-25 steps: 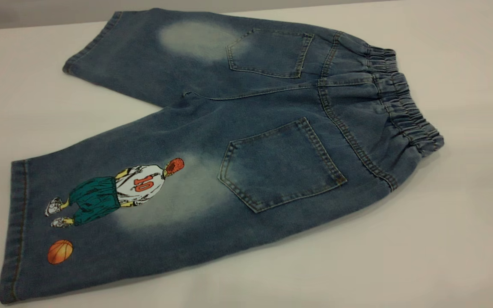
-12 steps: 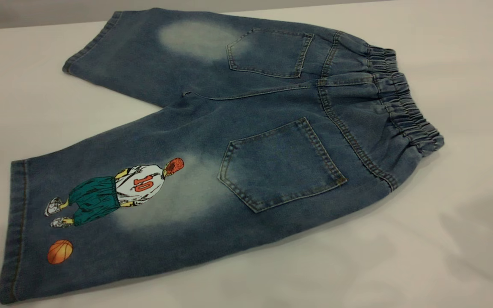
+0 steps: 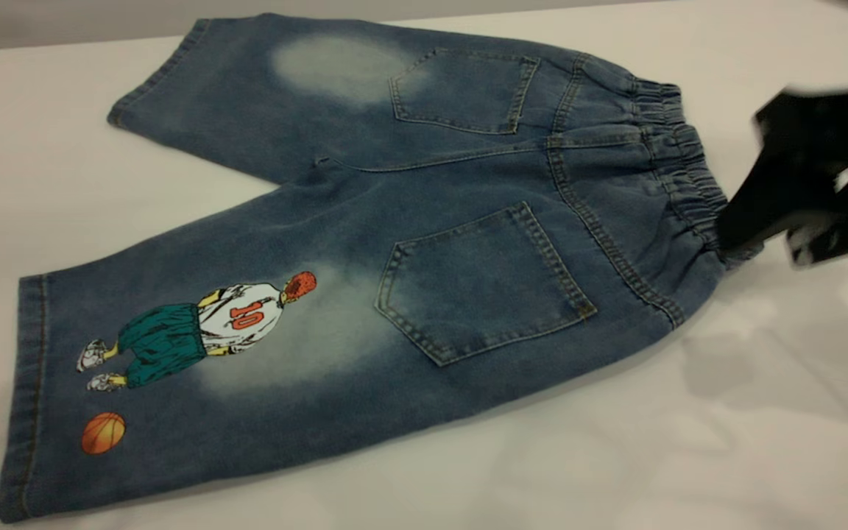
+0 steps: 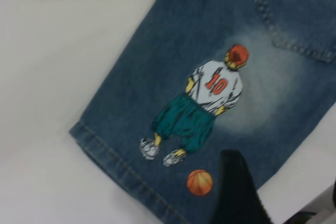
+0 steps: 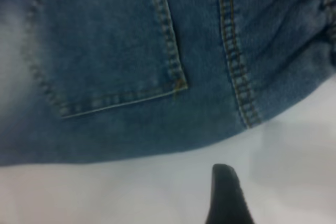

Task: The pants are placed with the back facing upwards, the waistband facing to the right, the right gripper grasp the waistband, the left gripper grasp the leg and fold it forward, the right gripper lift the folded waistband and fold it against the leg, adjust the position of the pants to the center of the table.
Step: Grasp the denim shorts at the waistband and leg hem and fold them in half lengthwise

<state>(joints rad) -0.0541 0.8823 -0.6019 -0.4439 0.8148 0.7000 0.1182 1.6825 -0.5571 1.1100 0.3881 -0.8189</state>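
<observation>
1. The pants (image 3: 409, 250) are laid flat on the white table (image 3: 762, 442), back side up, with the waistband (image 3: 678, 162) toward the right of the exterior view and both legs reaching left.
2. The leg (image 3: 174, 368) printed with the basketball player lies nearer the camera; the plain leg with a faded patch lies beyond it. No fold is seen anywhere in the cloth.
3. The step in hand is judged to be the first one: the approach to the two grasp points, with nothing gripped so far.
4. The right hand (image 3: 799, 199) is seen at the right edge of the exterior view, just beside the near end of the waistband; whether it touches the cloth cannot be told, but its fingers are apart.
5. The left hand (image 4: 236, 192) is shown only in its own wrist view, as one dark finger above the leg's hem beside the printed orange ball; its fingers are apart too.
6. The next move is judged to call for the right hand to be closed on the waistband's near corner and the left hand on the printed leg's hem, so both can be carried over the far half.
7. Counted: one pair of pants, two legs, two back pockets, one waistband, two hands.
</observation>
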